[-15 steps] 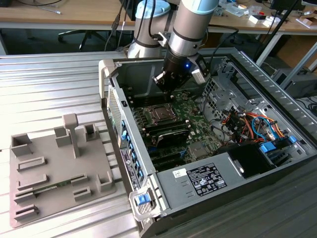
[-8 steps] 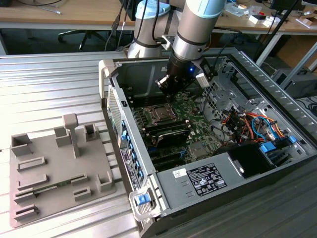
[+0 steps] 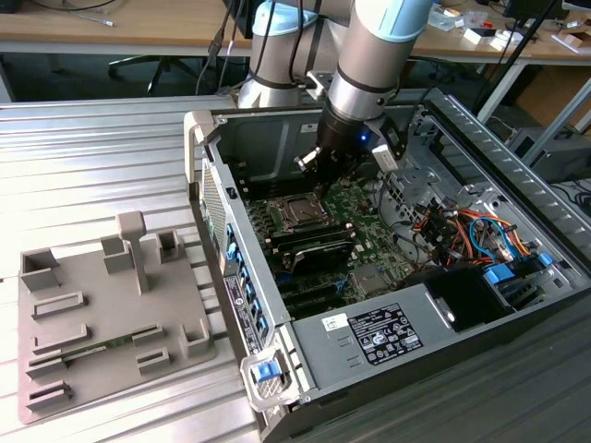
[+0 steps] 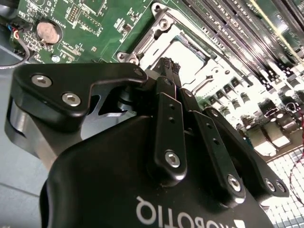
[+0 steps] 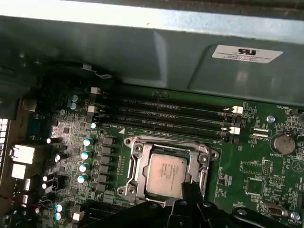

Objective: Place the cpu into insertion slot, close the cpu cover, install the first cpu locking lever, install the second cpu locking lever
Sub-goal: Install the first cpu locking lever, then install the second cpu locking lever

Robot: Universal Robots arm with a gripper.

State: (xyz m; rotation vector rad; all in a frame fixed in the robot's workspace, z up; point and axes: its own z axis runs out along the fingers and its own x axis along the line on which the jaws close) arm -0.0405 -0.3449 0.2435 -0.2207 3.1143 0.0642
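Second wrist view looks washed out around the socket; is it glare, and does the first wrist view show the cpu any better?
Yes: in the second wrist view the cpu is blown out white, and the gripper body hides part of the socket. In the first wrist view the cpu is evenly lit inside the cpu cover, with dim case walls.

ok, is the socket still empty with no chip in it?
No, in the first wrist view the cpu lies seated in the insertion slot, its silvery face showing inside the metal frame.
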